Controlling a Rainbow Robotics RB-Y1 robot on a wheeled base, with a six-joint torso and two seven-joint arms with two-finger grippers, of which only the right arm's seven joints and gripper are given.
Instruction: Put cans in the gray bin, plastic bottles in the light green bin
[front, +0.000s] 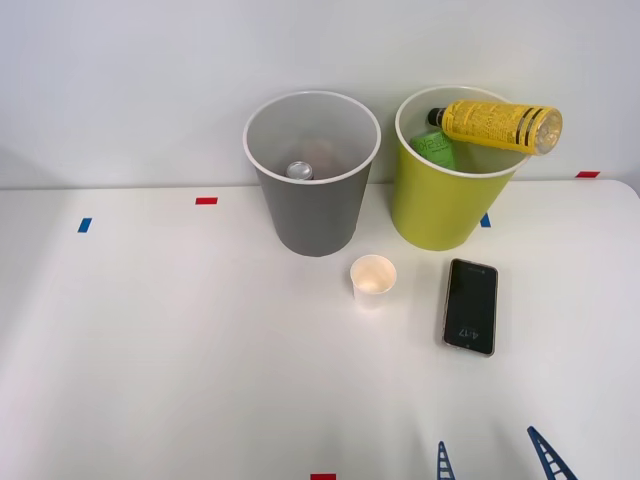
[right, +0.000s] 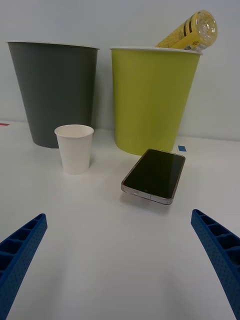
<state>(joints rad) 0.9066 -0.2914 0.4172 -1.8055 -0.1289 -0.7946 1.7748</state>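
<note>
Right end effector (front: 495, 458) sitting nearest, fingers spread, gripping nothing. Beyond it lying on the worktop (front: 150, 350): one phone (front: 470, 305), one paper cup (front: 372, 279). Two bins standing far: gray bin (front: 310, 175) holding one can (front: 300, 170); light green bin (front: 450, 180), right, with one plastic bottle (front: 495, 125) resting across its rim.

- Front view: we look forward and down from above the arms onto the white table (front: 150, 350), seeing into the open mouths of the gray bin (front: 311, 175) and the light green bin (front: 450, 170) near the wall.
- Right wrist view: we sit low, close to the tabletop, facing level toward the bins' side walls, with the right gripper (right: 120, 260) spread wide at the frame's corners.
- Shared field: both views take in the gray bin (right: 52, 92), the light green bin (right: 152, 97), the plastic bottle (front: 497, 125) (right: 192, 31), the paper cup (front: 373, 279) (right: 74, 148) and the smartphone (front: 471, 305) (right: 155, 175).
</note>
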